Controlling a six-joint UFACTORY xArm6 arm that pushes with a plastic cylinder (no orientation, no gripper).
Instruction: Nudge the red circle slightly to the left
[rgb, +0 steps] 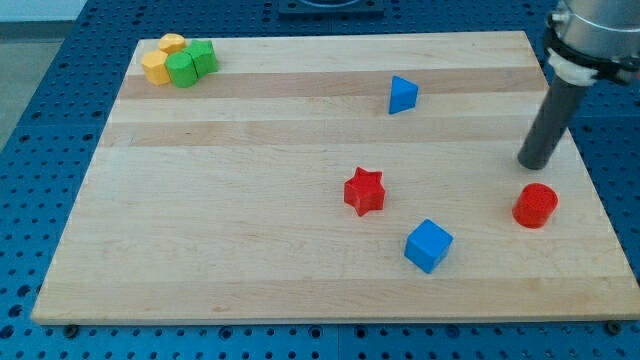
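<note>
The red circle (535, 205) sits on the wooden board (250, 200) near the view's right edge, low down. My tip (533, 165) rests on the board just above the red circle, a small gap away, slightly toward the view's top. A red star (364, 191) lies at the middle of the board, well to the left of the red circle. A blue cube (428, 245) lies below and to the right of the star.
A blue triangle (402, 95) lies toward the view's top, right of centre. At the top left corner a cluster holds two yellow blocks (160, 60) and two green blocks (191, 64), touching one another. The board's right edge runs close to the red circle.
</note>
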